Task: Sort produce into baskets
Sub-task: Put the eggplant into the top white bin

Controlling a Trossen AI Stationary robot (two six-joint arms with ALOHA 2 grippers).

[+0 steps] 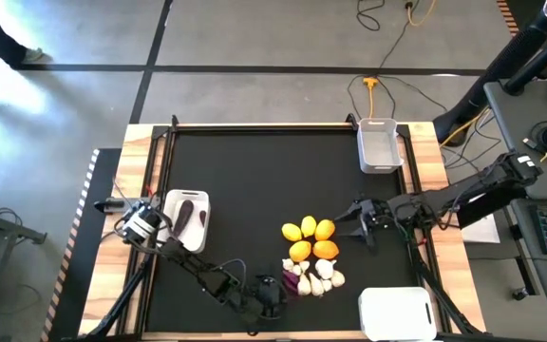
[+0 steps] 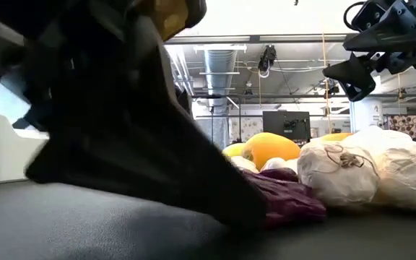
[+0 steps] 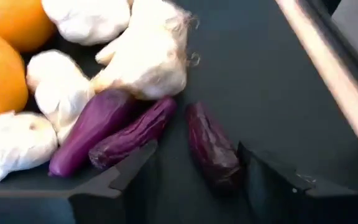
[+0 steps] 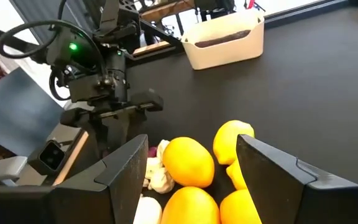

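The produce lies in a heap right of the table's middle: yellow-orange citrus [image 1: 310, 239], whitish garlic bulbs [image 1: 326, 275] and dark purple vegetables [image 1: 292, 280]. My left gripper [image 1: 273, 287] is low at the heap's near-left side and open. Its fingers stand on either side of one purple vegetable [image 3: 213, 146], which lies on the table apart from the other two [image 3: 114, 134]. My right gripper [image 1: 354, 217] hangs open above the table, just right of the citrus [image 4: 188, 162]. The left basket [image 1: 174, 204] holds one purple vegetable [image 1: 187, 215].
A second white basket [image 1: 378, 144] stands at the far right edge and a third [image 1: 397, 312] at the near right corner. A wooden frame [image 1: 141, 142] borders the black tabletop. Bare black surface lies between the heap and the far edge.
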